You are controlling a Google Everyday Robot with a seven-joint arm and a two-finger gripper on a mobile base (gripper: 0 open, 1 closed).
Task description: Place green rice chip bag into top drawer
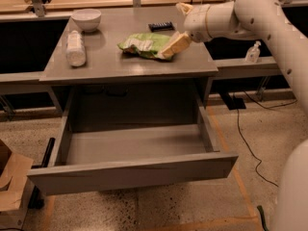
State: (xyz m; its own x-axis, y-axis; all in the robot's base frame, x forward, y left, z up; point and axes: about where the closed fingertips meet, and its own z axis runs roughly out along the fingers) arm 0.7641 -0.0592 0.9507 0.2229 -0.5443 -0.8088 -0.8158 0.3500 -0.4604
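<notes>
Camera view shows one grey table [202, 66], on which four loose things are counted: one green rice chip bag [142, 45], one white bottle [75, 48] laid on its side, one white bowl [86, 18] and one small black bar [160, 26]. The bag is laid flat near the middle of the table, right of the bottle and just in front of the black bar (well apart from the bowl at the far left corner). One white arm [269, 28] is reached in from the right, and its end effector [179, 28] is held above the bag's right end. Two tan fingers [175, 44] are seen, spread wide. The lower one is held above the bag's right edge and the upper one is raised above the table. The bag is not clamped between them. Below the table, one top drawer [130, 171] is pulled out toward the camera. One cardboard box [12, 177] is seen on the floor at the left.
</notes>
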